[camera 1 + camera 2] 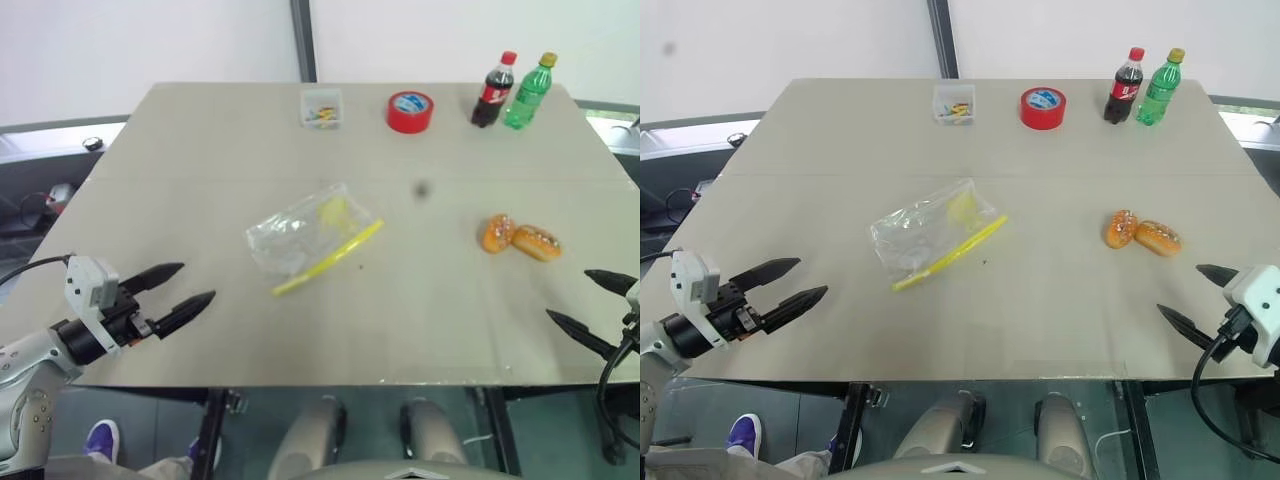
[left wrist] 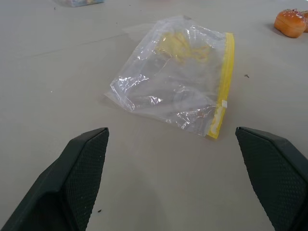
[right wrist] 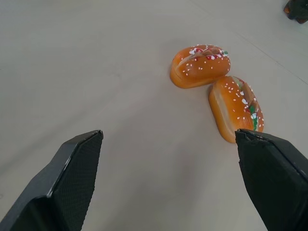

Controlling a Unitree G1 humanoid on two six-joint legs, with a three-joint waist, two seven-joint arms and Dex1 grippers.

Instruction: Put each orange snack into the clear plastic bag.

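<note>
Two orange snacks lie touching on the table's right side: a rounder one [image 1: 497,233] and an elongated one [image 1: 537,242]; the right wrist view shows them as sprinkled buns [image 3: 199,66] [image 3: 235,107]. The clear plastic bag [image 1: 308,232] with its yellow strip lies flat near the table's middle, also in the left wrist view [image 2: 174,82]. My left gripper [image 1: 185,289] hovers open over the near left of the table, pointing toward the bag. My right gripper [image 1: 592,300] stands open at the near right edge, just short of the snacks. Neither holds anything.
Along the far edge stand a small clear box of coloured bits [image 1: 321,108], a red tape roll [image 1: 410,111], a cola bottle [image 1: 493,91] and a green bottle [image 1: 528,92]. The table's front edge [image 1: 340,383] runs just below both grippers.
</note>
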